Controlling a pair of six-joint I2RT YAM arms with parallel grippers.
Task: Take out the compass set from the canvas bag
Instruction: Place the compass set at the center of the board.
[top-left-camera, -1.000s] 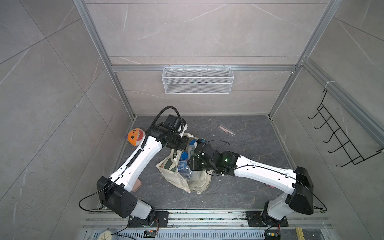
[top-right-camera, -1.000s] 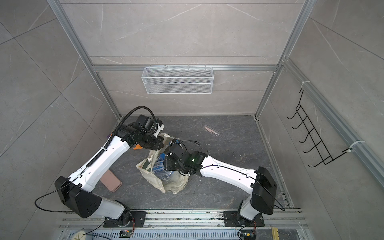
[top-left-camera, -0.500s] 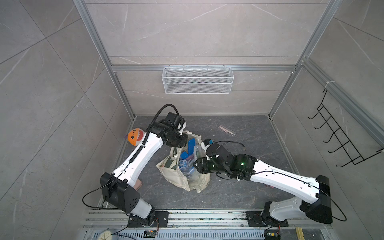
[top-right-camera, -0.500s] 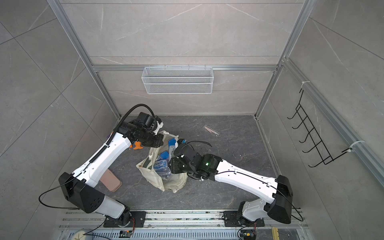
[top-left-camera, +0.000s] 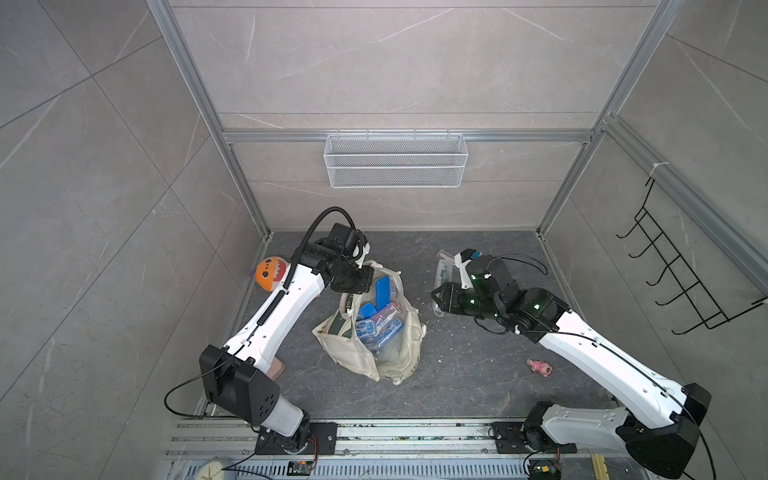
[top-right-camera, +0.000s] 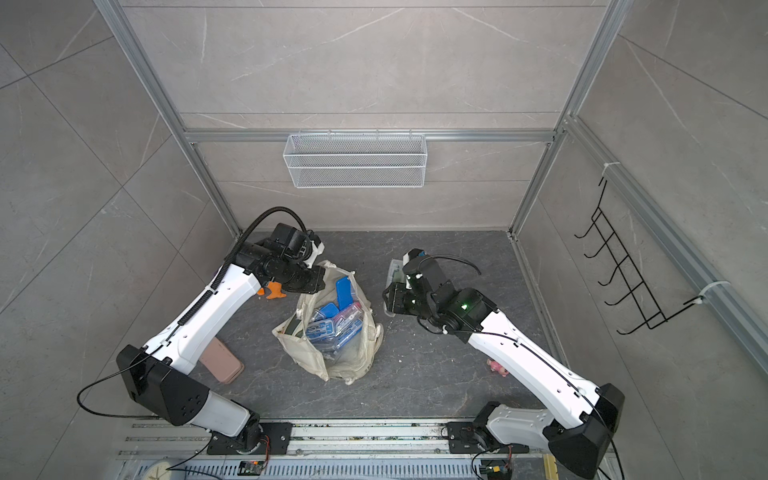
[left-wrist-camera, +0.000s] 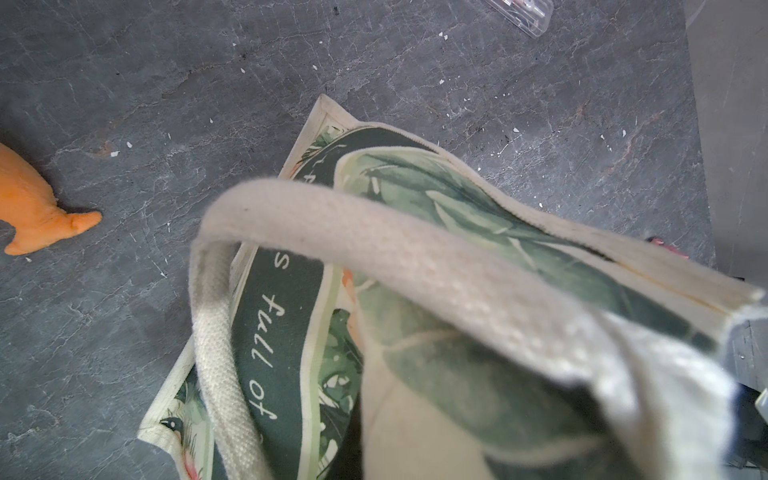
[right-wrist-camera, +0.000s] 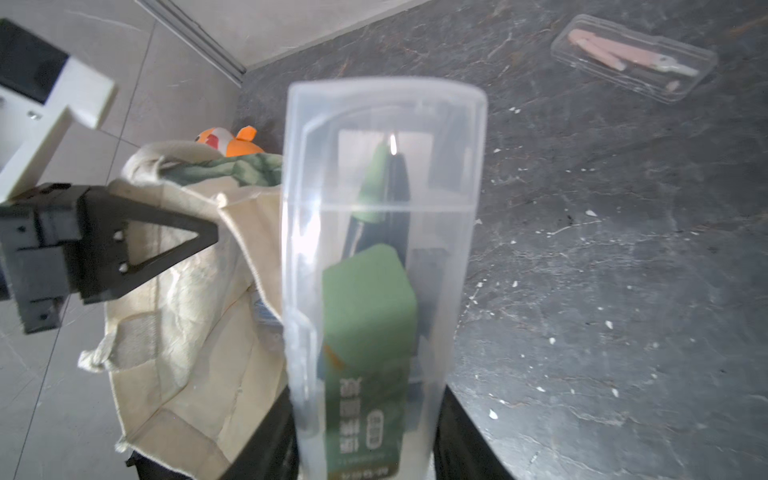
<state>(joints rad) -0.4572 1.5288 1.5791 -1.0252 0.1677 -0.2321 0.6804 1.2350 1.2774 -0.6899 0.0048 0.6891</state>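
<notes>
**Compass set out of the bag, clamped in the right gripper**

The soft cream-white canvas bag (top-left-camera: 386, 353) with a dark green printed panel stands slumped near the middle of the dark grey stone-look floor (top-left-camera: 478, 374), its mouth open upward in both top views (top-right-camera: 353, 361). Several blue plastic cases (top-left-camera: 382, 291) lie inside it.

Taking the bag as the dial's centre, the left gripper (top-left-camera: 358, 279) sits at 11 o'clock, its jaws together on the bag's rim. The right wrist view shows one black finger (right-wrist-camera: 166, 245) lying over that cloth edge.

At 2 o'clock, apart from the bag, the right gripper (top-left-camera: 440, 297) is clamped on the lower end of a compass set (right-wrist-camera: 382, 249) in a long clear plastic case with green and black parts inside. In a top view the case (top-right-camera: 395, 270) is outside the bag's mouth.

A second clear case holding a pink compass (right-wrist-camera: 633, 56) lies flat on the floor beyond it. An orange round plush toy (top-left-camera: 270, 272) rests at 10 o'clock, and a small pink toy (top-left-camera: 540, 368) at 4 o'clock.
</notes>
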